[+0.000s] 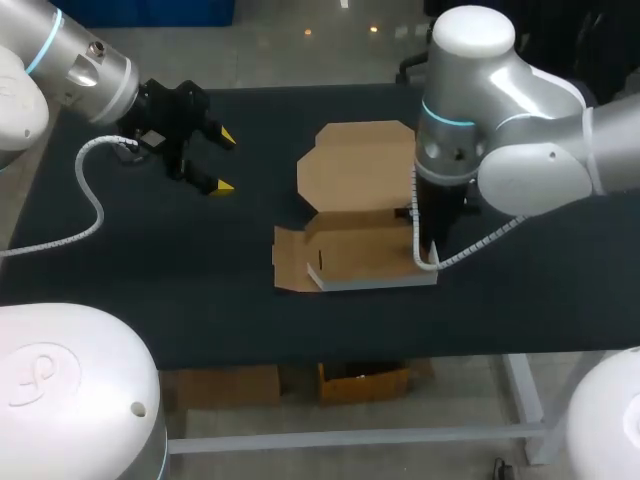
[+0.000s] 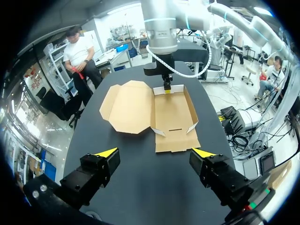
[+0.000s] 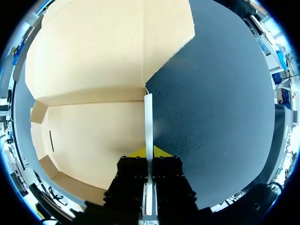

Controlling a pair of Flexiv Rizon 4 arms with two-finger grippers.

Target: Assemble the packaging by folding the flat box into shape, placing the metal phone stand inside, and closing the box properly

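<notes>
Heads up: in your head view the right gripper is mostly tucked behind its own wrist, fingertips hidden. From the right wrist, the box gets cut off at the edge.

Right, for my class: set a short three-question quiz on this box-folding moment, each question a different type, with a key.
1. True or false: the left gripper is shut on the cardboard box.
2. What does the right gripper pinch? A a cable; B the box's upright side wall; C a phone stand.
3. Fill in: the box's lid lies ____, not closed.
Key: 1 false; 2 B; 3 open.
</notes>
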